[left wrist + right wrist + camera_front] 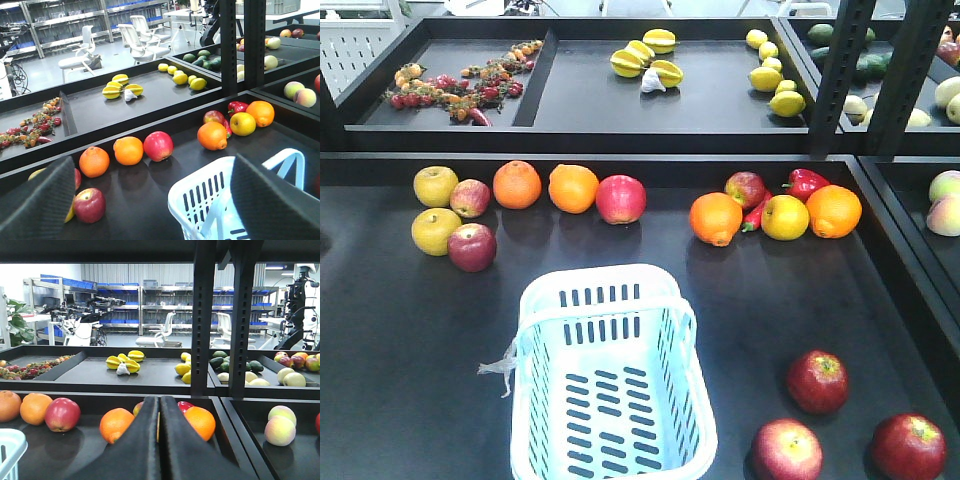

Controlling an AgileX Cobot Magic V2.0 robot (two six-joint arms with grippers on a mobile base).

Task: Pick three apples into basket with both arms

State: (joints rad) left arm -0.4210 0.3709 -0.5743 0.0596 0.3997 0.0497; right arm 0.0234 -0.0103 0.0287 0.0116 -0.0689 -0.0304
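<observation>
1. The black table (pixel 410 340) fills the front view. It is a matte tray with a raised rim, and a row of fruit lies along its back edge.
2. The basket (pixel 605 330) stands on the table near the front edge, slightly left of centre. It is pale blue-white plastic, rectangular with rounded corners. Rows of short slots run through its walls and floor, and the slotted floor is in full view. One swing handle arcs over its far end. A wisp of clear plastic hangs from its left rim.
3. The left gripper (pixel 153 165) appears in its own wrist view. Its two black fingers (pixel 40 200) are spread wide with nothing between them. It looks forward past the basket's far corner.
4. The right gripper (pixel 160 402) has its black fingers (pixel 140 445) pressed together with only a thin seam between them, and nothing is clamped in it. It points toward the back row.
5. The three apples (pixel 817 381) lie on the table to the right of the basket, near the front edge and apart from one another.
   - All three are deep dark red and glossy, with yellowish specks around the stem hollow.
   - The near-left apple (pixel 786 450) shows more pale streaking.
   - The near-right apple (pixel 909 447) is the darkest.
   - Both near apples are cut off by the bottom of the picture.
6. In the back row, a pink-red apple (pixel 621 199) sits beside two oranges (pixel 517 184), with yellow apples (pixel 435 186) at the far left.
</observation>
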